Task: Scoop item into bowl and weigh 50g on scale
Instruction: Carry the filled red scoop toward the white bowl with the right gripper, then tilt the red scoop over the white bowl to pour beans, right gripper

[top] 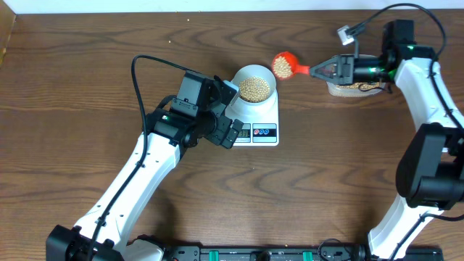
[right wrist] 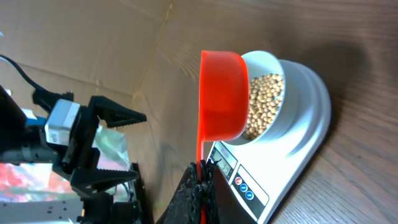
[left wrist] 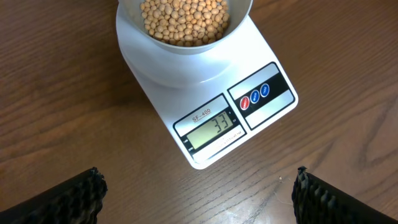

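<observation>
The scale (top: 267, 112) is set mid-table with its display facing near, reading 33. The bowl (top: 254, 75) is placed on it, beans (top: 254, 88) inside. A loaded red scoop (top: 283, 65), clamped by the right gripper (top: 330, 69), is held just right of the rim, presumably for topping up. The left gripper (left wrist: 198, 186) is spread open.

White arm links (top: 134, 177), black joints (top: 428, 177), looping black cables (top: 133, 72).

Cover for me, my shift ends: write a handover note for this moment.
Left gripper open, empty, hovering before the scale. Right gripper shut on the red scoop, held beside the bowl, loaded with beans. The bowl sits on the scale, part-filled with beans; display reads 33. Supply tub lies under the right arm. Left: add beans until it reads 50.
</observation>
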You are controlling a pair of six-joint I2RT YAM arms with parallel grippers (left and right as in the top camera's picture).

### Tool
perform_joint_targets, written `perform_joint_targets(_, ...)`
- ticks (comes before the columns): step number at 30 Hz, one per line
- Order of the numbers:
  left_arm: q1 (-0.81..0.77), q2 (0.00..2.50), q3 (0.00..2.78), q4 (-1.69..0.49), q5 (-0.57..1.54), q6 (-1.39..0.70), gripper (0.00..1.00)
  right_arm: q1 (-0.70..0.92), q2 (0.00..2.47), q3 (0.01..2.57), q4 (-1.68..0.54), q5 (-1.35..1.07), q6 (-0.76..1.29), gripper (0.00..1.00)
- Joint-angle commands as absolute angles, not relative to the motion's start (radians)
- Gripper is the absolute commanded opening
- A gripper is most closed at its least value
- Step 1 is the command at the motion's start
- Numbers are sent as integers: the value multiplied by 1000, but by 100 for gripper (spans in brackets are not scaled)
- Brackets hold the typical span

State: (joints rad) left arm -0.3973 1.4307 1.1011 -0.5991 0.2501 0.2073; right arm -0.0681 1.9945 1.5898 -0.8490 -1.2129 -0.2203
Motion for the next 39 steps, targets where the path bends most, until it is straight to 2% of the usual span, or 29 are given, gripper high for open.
perform_joint_targets(1, -395, 1431, 1101, -602, 258, 216, 98, -31, 2005, 1588, -840, -1187, -240, 1)
perform_joint_targets(16, -395, 1431, 1101, -602, 258, 216, 98, 75, 2004, 1611, -823, -1028, -240, 1)
perform_joint_targets(27, -395, 1431, 1101, -602, 258, 216, 98, 142, 1951, 1620, -811, -826, -268, 1)
perform_joint_targets(39, -395, 1431, 1101, -602, 258, 216, 98, 195, 1934, 1621, -792, -757, -293, 1)
